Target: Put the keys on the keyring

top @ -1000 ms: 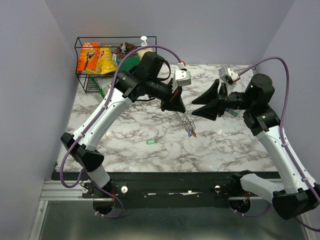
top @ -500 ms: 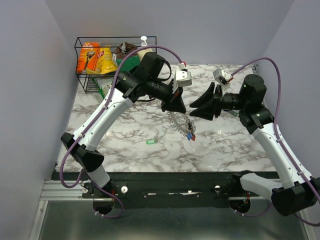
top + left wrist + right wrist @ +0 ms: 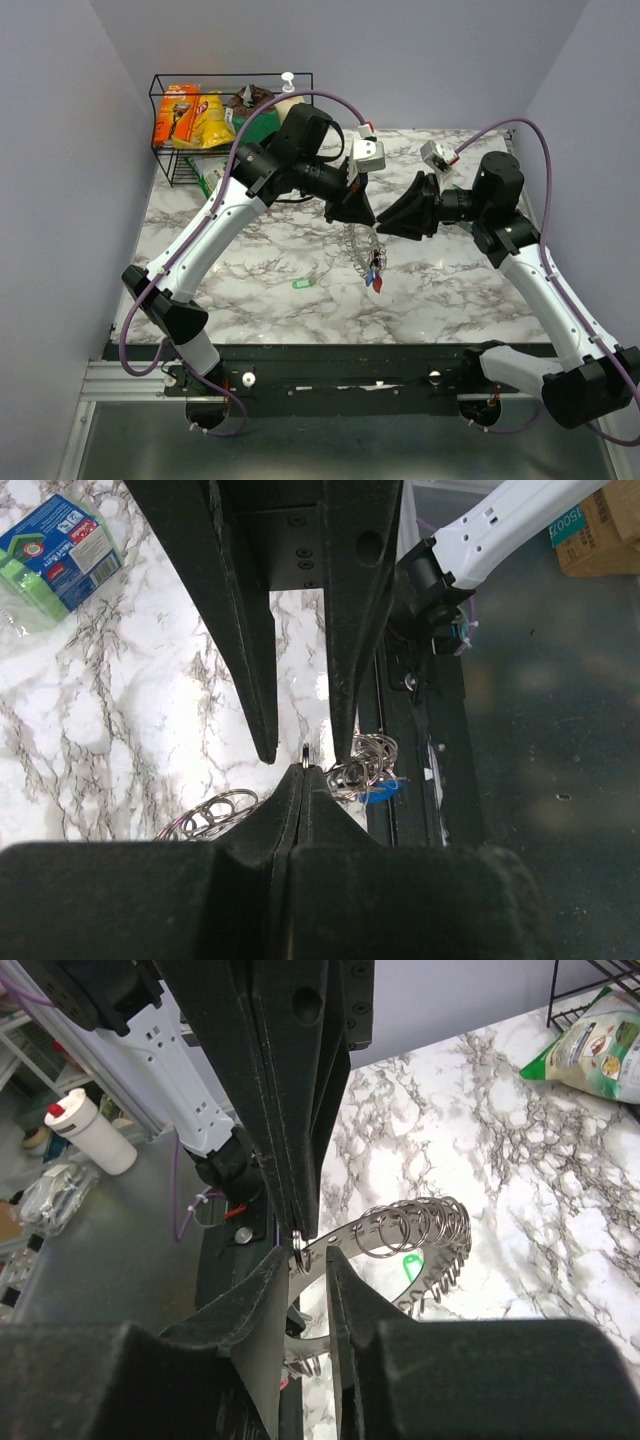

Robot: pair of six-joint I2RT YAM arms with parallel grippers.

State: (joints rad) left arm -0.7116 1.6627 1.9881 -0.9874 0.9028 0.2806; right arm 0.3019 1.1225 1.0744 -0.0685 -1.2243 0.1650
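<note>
Presently, 1 keyring (image 3: 363, 248) pinched aloft by left gripper (image 3: 366, 222) for steadying; right gripper (image 3: 382, 226), narrowly parted alongside, should probably pinch it next.

**Left arm** (image 3: 215, 225): rises from the near-edge base, elbow high, forearm sloping forward and right, wrist tipped down over the table's middle.
**Left gripper** (image 3: 368, 222): fingers (image 3: 285, 800) pressed flat together, nipping the keyring (image 3: 362, 248) at their tip.
**Right arm** (image 3: 548, 285): reaches forward and left, forearm pointing left.
**Right gripper** (image 3: 385, 226): meets the left gripper tip to tip. Its fingers (image 3: 268, 1290) are narrowly parted, one on either side of the left tip.
</note>
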